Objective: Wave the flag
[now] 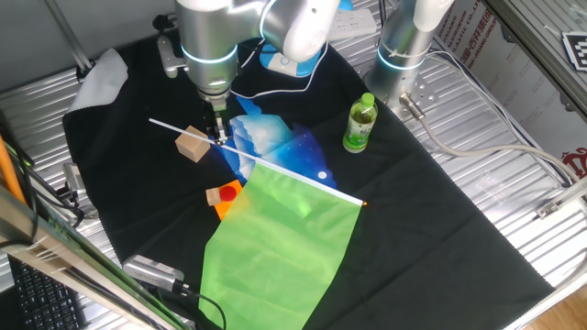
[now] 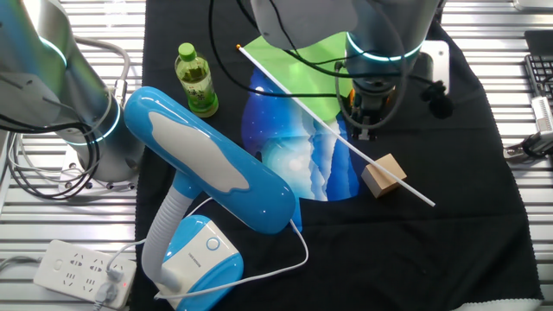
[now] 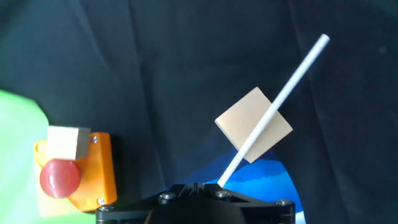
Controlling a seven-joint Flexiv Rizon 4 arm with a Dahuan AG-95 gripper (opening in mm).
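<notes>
The flag is a bright light-green sheet (image 1: 275, 247) on a long thin white stick (image 1: 293, 174). The sheet also shows in the other fixed view (image 2: 302, 73), and at the left edge of the hand view (image 3: 15, 149). My gripper (image 1: 218, 136) points straight down and is shut above the stick near its bare end. It shows in the other fixed view (image 2: 361, 130) too. In the hand view the stick (image 3: 273, 106) runs up and to the right from the shut jaws, across a wooden block (image 3: 245, 121). The sheet drapes down towards the front of the black table cover.
A green bottle (image 1: 359, 124) stands at the right. A blue and white cloth (image 1: 275, 137) lies under the stick. An orange box with a red button (image 1: 225, 194) lies beside the sheet. A blue lamp (image 2: 207, 173) stands at the back. A second arm's base (image 1: 404, 46) is at the rear right.
</notes>
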